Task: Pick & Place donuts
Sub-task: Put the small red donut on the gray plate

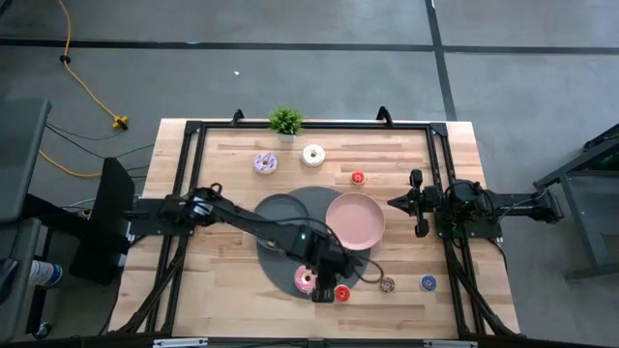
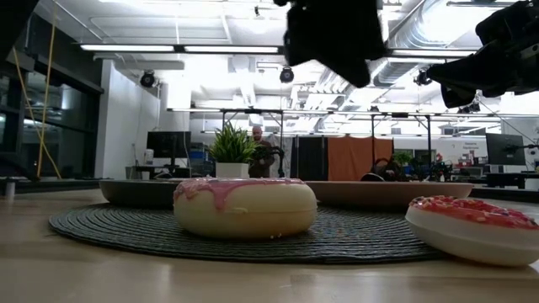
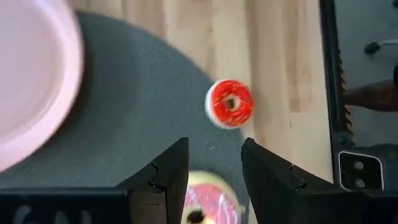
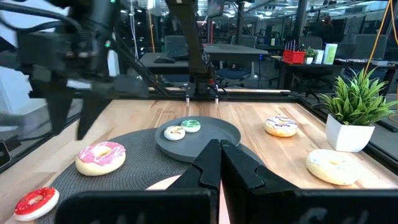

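On the wooden table (image 1: 222,290), dark woven mat (image 1: 280,259), left tool (image 1: 324,280) part-open above pink donut (image 1: 306,280).

A pink-iced toy donut (image 1: 306,280) lies on the round woven mat's (image 1: 274,259) front edge; a red-iced donut (image 1: 341,293) sits partly on it, partly on the wooden desk (image 1: 222,300).
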`<state>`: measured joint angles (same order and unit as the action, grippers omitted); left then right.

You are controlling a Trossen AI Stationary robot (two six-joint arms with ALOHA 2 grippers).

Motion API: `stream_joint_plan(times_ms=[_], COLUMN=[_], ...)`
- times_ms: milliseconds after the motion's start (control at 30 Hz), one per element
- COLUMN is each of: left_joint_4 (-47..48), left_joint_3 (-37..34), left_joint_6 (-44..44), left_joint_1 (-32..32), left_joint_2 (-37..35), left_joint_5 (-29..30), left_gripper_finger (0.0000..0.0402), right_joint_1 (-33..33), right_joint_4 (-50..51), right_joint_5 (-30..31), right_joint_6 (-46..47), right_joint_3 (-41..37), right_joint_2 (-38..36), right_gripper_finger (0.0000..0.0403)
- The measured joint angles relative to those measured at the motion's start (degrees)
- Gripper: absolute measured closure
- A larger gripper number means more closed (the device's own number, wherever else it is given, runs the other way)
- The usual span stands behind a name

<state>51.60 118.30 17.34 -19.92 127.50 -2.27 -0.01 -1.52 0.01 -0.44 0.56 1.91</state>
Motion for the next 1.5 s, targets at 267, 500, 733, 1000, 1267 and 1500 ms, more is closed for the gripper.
stream_joint_plan(times_ms=[267,500,733,1000,1267,1500], left_joint_4=[-5.4,-4.9,-6.6,-9.6,-11.4,-11.1], left_joint_3=[0.0,-0.8,-1.0,-0.9,-0.8,-0.8], left_joint_6=[-4.1,-5.3,-5.6,-5.2,-5.2,-4.6], left_joint_1=[-1.1,-1.1,-1.1,-1.3,-1.1,-1.1], left_joint_2=[2.9,3.1,5.2,6.9,8.2,8.4], left_joint_5=[2.1,1.5,0.3,2.7,1.4,1.5], left_gripper_finger=[0.0261,0.0261,0.0258,0.0173,0.0123,0.0121], right_joint_1=[0.0,0.0,0.0,0.0,0.0,0.0], right_joint_4=[0.0,0.0,0.0,-0.2,-0.2,-0.2], right_joint_5=[0.0,0.0,0.0,0.1,0.1,0.0], right_joint_6=[0.0,0.0,0.0,0.0,0.0,0.0], right_joint_3=[0.0,0.0,0.0,0.0,0.0,0.0], right_joint_2=[0.0,0.0,0.0,0.2,0.4,0.4], right_gripper_finger=[0.0402,0.0402,0.0402,0.0402,0.0402,0.0402])
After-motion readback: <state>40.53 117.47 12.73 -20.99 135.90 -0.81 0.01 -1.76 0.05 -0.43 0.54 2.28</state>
